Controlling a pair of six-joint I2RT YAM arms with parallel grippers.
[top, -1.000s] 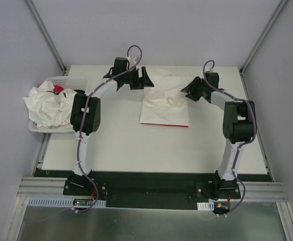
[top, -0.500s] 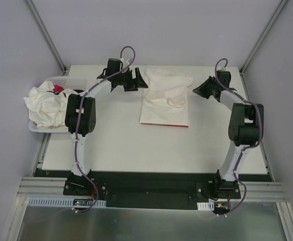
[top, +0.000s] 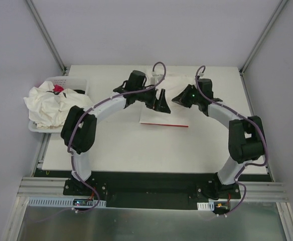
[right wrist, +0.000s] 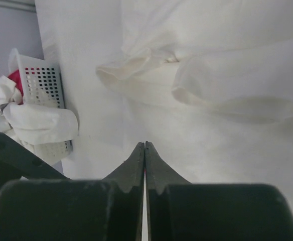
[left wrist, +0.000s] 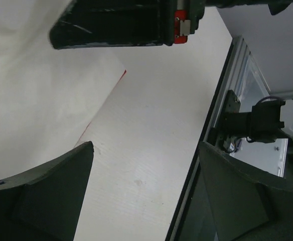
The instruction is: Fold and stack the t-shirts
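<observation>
Top view shows one shirt lying flat at the table's far middle, a thin red edge along its near hem. Both arms reach over it. The left gripper hangs above the shirt's left part with its jaws wide apart and nothing between them. The right gripper is over the right part, its jaws pressed together. Other shirts lie heaped in the basket at far left.

High rear overhead view of whole table, both wrist views close above the t-shirt
</observation>
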